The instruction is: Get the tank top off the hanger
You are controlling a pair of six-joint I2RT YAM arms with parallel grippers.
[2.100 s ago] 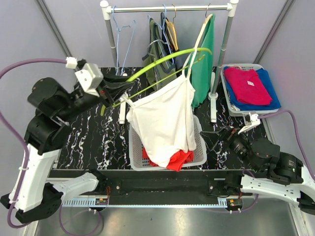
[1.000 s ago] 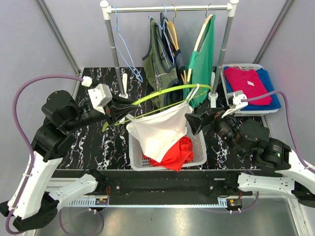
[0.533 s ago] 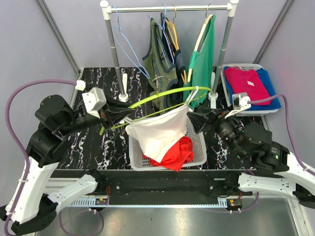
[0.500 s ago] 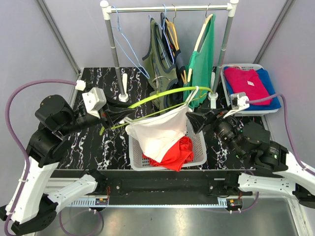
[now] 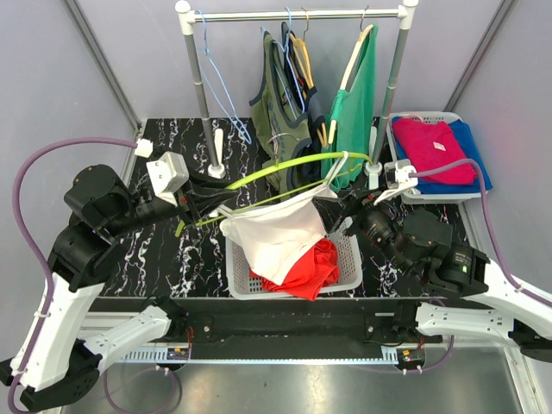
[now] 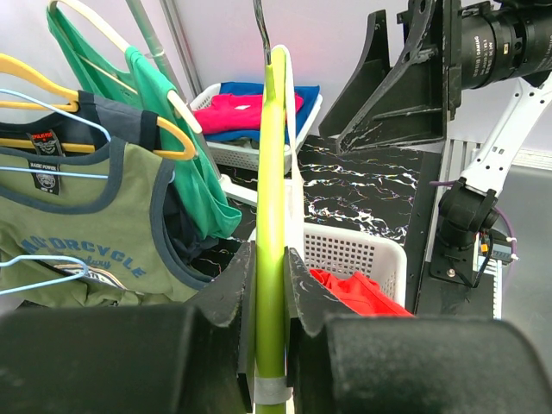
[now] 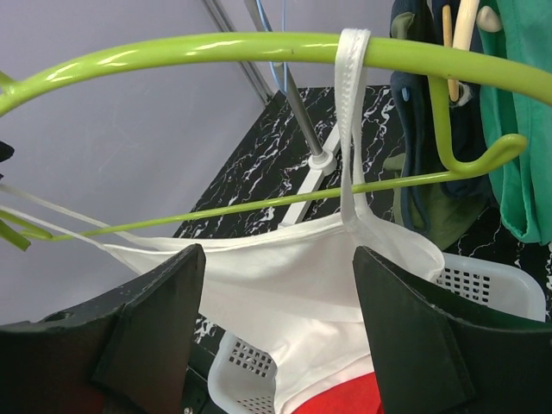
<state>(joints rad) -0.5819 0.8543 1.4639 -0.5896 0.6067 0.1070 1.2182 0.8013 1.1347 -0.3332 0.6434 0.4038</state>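
A white tank top [image 5: 276,231] hangs by both straps [image 5: 342,164] from a lime-green hanger [image 5: 285,166], its body sagging into the white basket [image 5: 349,259]. My left gripper [image 5: 203,197] is shut on the hanger's end; in the left wrist view the fingers clamp the green bar [image 6: 272,216]. My right gripper [image 5: 332,211] is open, just right of the tank top's top edge. In the right wrist view the open fingers frame the white fabric [image 7: 285,285] below a strap [image 7: 352,103] and the hanger [image 7: 216,50].
A red garment [image 5: 315,267] lies in the basket under the tank top. The clothes rack [image 5: 197,86] at the back holds olive [image 5: 280,86] and green [image 5: 362,95] tops on hangers. A basket of red and blue clothes [image 5: 435,151] stands at the back right.
The left gripper lowered the hanger, so the tank top dropped and bunched over the basket. The right arm swung in from the right and came up to the tank top's right edge.
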